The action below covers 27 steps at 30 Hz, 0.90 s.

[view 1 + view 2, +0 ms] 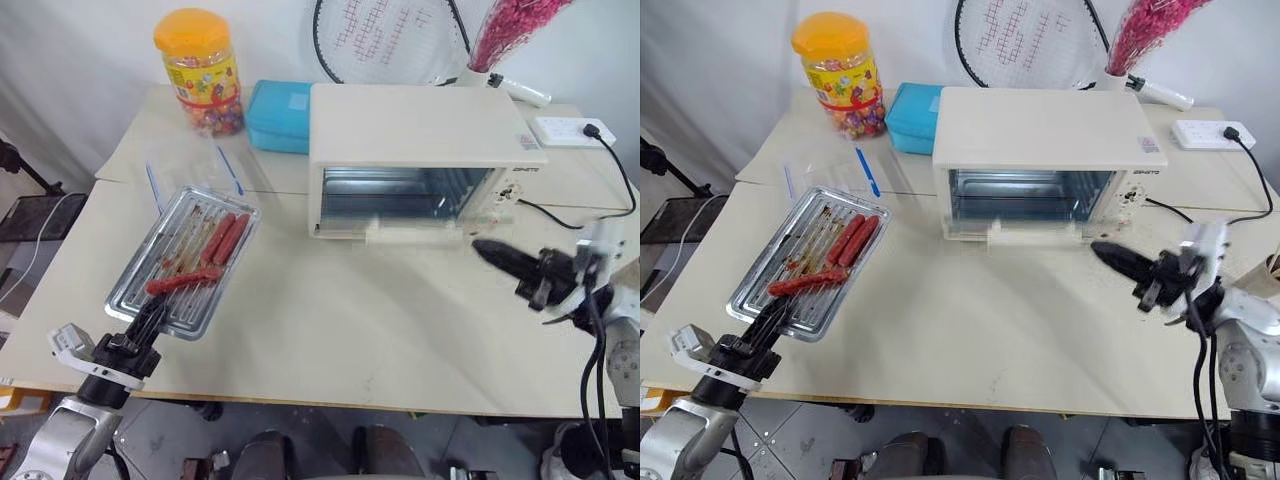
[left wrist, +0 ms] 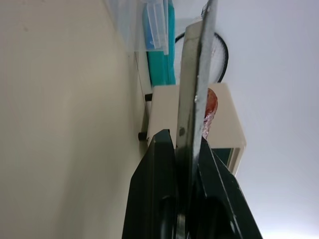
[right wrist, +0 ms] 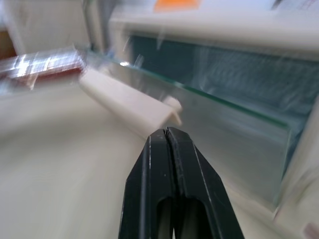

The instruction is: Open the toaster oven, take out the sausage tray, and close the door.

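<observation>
**Tray out, door half-raised**

We find the left gripper (image 1: 150, 318) clamped on the near rim of the sausage tray (image 1: 186, 258), holding it clear of the toaster oven (image 1: 420, 160). The right gripper (image 1: 1118, 260), fingers pressed together and empty, sits under the door (image 3: 209, 129), seemingly to push it shut. Count: three sausages (image 1: 215, 245), one tray.

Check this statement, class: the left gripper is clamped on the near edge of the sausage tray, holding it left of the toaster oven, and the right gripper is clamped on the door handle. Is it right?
Not quite. The right gripper is shut on nothing, just short of the door handle, as the right wrist view shows. The left gripper does clamp the sausage tray, left of the toaster oven.
</observation>
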Tool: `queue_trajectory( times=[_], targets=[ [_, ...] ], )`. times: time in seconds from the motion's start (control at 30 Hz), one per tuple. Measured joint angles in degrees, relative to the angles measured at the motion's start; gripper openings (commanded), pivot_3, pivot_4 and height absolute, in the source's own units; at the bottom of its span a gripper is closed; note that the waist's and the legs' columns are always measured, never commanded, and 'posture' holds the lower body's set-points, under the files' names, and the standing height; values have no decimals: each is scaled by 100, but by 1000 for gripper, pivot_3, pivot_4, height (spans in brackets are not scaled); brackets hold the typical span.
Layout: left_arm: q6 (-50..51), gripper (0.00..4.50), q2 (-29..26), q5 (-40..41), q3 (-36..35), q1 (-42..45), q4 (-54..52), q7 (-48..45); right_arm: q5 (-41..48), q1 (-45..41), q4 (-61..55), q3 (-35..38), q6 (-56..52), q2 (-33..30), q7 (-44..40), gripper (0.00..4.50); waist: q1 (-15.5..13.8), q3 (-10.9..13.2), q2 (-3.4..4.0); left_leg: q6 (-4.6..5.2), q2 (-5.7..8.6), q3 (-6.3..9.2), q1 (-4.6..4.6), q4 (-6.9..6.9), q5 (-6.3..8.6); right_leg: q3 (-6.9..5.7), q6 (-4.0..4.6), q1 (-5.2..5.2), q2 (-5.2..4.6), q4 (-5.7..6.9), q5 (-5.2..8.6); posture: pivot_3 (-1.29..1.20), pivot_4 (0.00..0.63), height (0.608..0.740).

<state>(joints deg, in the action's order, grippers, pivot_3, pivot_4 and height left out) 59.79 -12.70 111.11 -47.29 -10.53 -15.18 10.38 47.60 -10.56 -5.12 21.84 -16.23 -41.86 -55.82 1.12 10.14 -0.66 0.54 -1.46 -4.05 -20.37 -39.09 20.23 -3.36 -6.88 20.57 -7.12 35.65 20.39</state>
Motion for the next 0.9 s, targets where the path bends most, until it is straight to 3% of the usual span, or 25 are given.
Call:
queue_trajectory(
  times=[0.13,0.23,0.43,0.63,0.73,0.9],
  targets=[
    [296,0,-342,1,46,-44,122,-298,606,83,-808,408,-595,-4,612,36,-57,1,2,-3,-1,12,-5,13,3,-12,3,2,1,-10,1,0,150,740],
    [622,0,-668,1,189,-67,444,-611,781,610,-1394,530,-912,-19,743,538,-122,1,2,0,0,25,-15,17,8,-19,4,3,1,-16,2,0,150,740],
    [1458,0,-1848,1,788,34,1329,-1462,577,2106,-2315,920,-932,-90,364,2615,-128,2,5,9,15,33,-25,19,13,-23,4,2,-8,-28,2,0,150,740],
    [2202,0,-3155,0,2113,668,2128,-2203,-208,3472,-2742,1326,-164,134,-263,4476,-102,5,9,10,24,33,-21,21,11,-20,3,0,-20,-25,2,0,150,740],
    [2359,0,-3483,0,2840,1224,2381,-2270,-484,4055,-2751,1616,255,440,-452,4476,-106,9,19,7,29,34,-16,34,10,-17,3,0,-28,-24,1,0,150,740],
    [2440,0,-3510,-33,4167,2564,2822,-2027,-755,5025,-2783,1995,757,890,-709,4476,-128,9,30,8,53,39,-5,82,-7,-16,-1,0,-41,-28,-1,0,150,740]
  ],
)
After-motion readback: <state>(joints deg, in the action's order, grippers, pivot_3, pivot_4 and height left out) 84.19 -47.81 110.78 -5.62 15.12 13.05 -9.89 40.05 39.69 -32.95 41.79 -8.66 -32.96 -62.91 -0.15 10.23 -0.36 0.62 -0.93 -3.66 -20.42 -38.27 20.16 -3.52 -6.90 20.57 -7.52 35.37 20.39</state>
